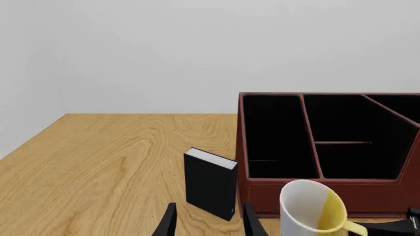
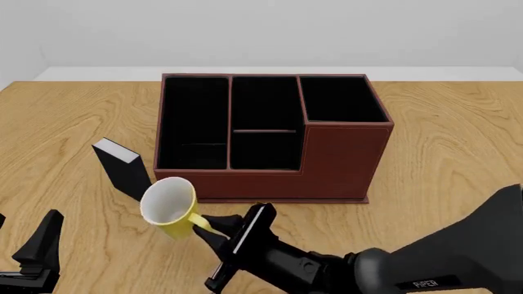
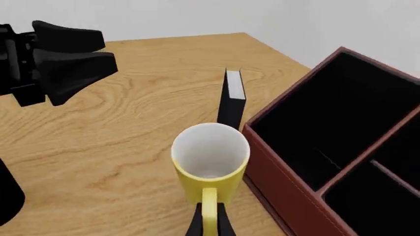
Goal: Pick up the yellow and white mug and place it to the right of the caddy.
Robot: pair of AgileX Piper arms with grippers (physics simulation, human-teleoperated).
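right gripper (image 2: 214, 228) clamping the handle of the yellow and white mug (image 2: 169, 207), mug tilting ahead of its fingertips | caddy (image 2: 343, 162) lying just beyond, its right side far across | left gripper (image 2: 37, 248) idling apart, fingers spread | right arm nearer.

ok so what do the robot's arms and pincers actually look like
Both arms are matte black. The right arm is thick and rounded, with small pale "PIPER" lettering near its wrist, and its pincer carries a flat body with a white edge strip. The left pincer has plain black wedge-shaped fingers. No cables show.
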